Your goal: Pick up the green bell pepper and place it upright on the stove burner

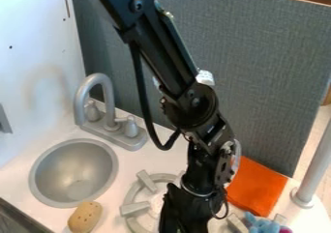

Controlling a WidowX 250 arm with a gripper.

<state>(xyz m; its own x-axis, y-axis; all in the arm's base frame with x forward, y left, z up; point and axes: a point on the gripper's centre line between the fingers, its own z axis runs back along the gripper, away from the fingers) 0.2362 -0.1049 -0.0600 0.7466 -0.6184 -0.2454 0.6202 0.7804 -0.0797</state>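
- Stove burner (127, 210): its round grey ring is set on the white counter (139, 160), low in the middle of the view, just right of the sink. Part of it is hidden by the gripper. Short, thick bars are joined to the ring.
- Black gripper (181, 215): it is seen at the bottom of the view, pointed down by the burner. Its tips are cut off by the bottom edge, so it cannot be told if the jaws are opened, closed or filled with something.
- Black robot arm (188, 99): it is bent down from the top edge, and a black cable (143, 92) is looped along its side.
- Orange cloth (257, 186): it is laid flat near the gripper, on the right. One side of it is partly covered by the arm.
- Blue soft toy (262, 225): it is seen below the cloth, by some grey bars (236, 223). A pink part is shown at its right side.
- Round grey sink (44, 162): it is set into the counter on the left.
- Grey tap (82, 94): it is placed behind the sink, with a knob on each side of its bent spout.
- Tan oval thing (85, 216): it is marked with dark spots and is placed just below the sink.
- Grey pole (315, 167): it is stood up at the right.
- Grey panel (268, 72): it is stood behind the counter.
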